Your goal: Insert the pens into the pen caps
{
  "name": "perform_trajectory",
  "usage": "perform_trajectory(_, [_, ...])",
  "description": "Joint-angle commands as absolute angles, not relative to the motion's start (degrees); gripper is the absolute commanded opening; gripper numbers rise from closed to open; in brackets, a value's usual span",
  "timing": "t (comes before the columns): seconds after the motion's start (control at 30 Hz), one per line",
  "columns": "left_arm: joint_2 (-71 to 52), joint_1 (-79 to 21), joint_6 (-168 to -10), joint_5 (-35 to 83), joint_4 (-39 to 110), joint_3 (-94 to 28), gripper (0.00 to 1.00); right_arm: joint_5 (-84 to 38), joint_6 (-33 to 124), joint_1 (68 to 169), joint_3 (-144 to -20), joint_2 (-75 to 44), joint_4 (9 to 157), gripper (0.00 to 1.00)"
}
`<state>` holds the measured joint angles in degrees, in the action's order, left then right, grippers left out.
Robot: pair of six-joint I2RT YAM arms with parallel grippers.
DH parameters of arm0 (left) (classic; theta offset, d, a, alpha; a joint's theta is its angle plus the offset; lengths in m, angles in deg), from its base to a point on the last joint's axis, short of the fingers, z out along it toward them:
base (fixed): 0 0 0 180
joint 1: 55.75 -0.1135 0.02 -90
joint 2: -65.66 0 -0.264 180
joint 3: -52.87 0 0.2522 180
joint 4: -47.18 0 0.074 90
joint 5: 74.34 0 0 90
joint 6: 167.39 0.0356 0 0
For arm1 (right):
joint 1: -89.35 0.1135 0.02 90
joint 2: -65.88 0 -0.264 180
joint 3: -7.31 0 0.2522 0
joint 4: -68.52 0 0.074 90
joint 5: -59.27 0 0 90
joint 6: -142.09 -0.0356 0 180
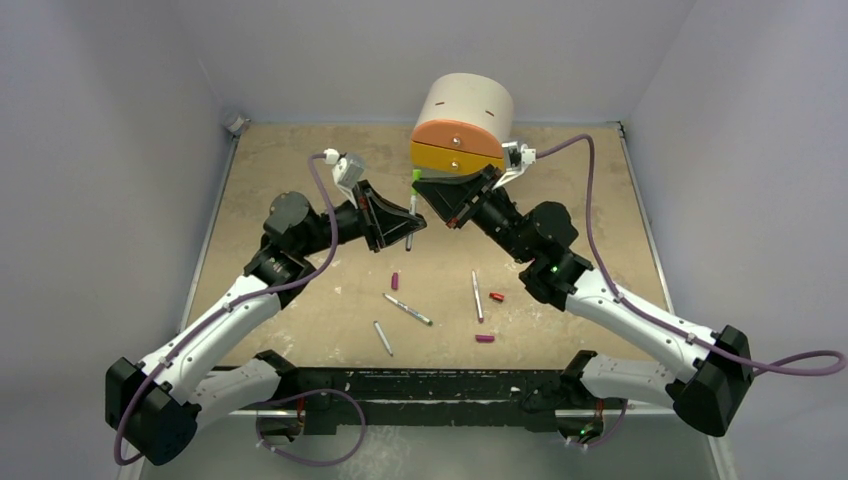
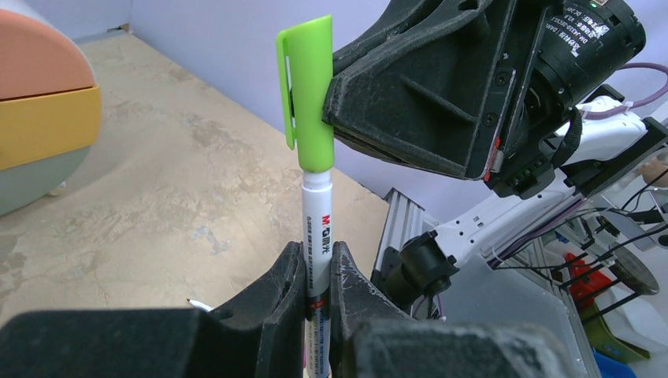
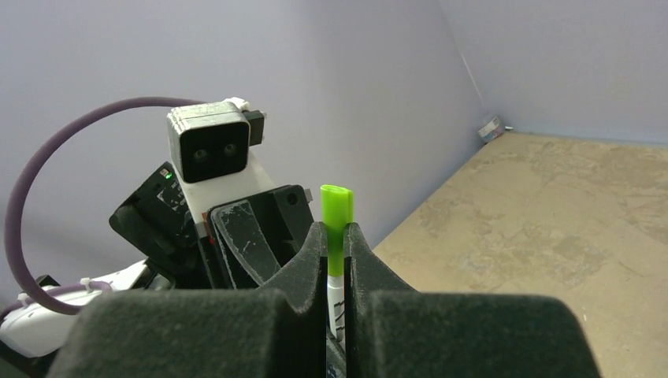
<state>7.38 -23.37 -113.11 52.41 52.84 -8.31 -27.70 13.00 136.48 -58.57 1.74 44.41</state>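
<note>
My left gripper (image 1: 408,228) is shut on a white pen (image 1: 409,238) and holds it upright in the air above the middle of the table. In the left wrist view the pen's barrel (image 2: 317,236) stands between my fingers (image 2: 282,291). A green cap (image 2: 309,94) sits on the pen's top end. My right gripper (image 1: 421,190) is shut on that green cap (image 3: 336,214), and the white barrel shows just below it. On the table lie three more pens (image 1: 408,309) (image 1: 383,338) (image 1: 477,296), two magenta caps (image 1: 395,281) (image 1: 485,339) and a red cap (image 1: 497,297).
A round beige, orange and yellow container (image 1: 462,125) stands at the back of the table, right behind the two grippers. The table (image 1: 300,180) has raised edges and grey walls on three sides. The loose pens and caps lie near the front middle.
</note>
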Motion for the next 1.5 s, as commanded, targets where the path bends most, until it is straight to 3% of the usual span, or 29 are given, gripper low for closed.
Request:
perform_trajectory(0.0, [8.5,-23.3,-110.2,51.6,55.6,-12.1,0.0,-26.0,14.0,137.7,-59.4,1.5,44.4,0.0])
perform_trajectory(0.4, [7.7,-23.3,-98.0,49.3,41.9,-18.6,0.0,-26.5,17.1,138.0,-61.4,2.0,48.8,0.01])
perform_trajectory(0.57, [8.4,-23.3,-93.3,47.6,36.5,-19.4,0.0,-26.1,18.5,138.0,-64.7,2.6,50.4,0.11])
perform_trajectory(0.77, [8.9,-23.3,-92.6,49.1,36.1,-19.6,0.0,-26.3,19.2,138.0,-65.3,2.9,50.7,0.35])
perform_trajectory(0.9, [8.8,-23.3,-92.3,49.9,35.3,-19.7,0.0,-26.0,19.9,138.0,-66.1,2.7,51.7,0.45])
perform_trajectory(1.07, [9.4,-23.2,-92.2,51.4,34.6,-19.8,0.0,-26.3,20.6,138.0,-67.2,1.7,52.6,0.49])
perform_trajectory(1.27, [10.0,-23.2,-91.7,53.8,33.4,-20.0,0.0,-27.0,21.3,138.0,-68.2,-0.1,52.4,0.45])
perform_trajectory(1.33, [10.4,-23.3,-90.9,53.4,32.2,-20.3,0.0,-26.4,21.2,138.0,-68.7,-1.0,52.5,0.38])
perform_trajectory(1.47, [10.8,-23.2,-90.5,52.6,31.7,-20.6,0.0,-25.4,20.8,138.0,-68.9,-1.9,52.9,0.15])
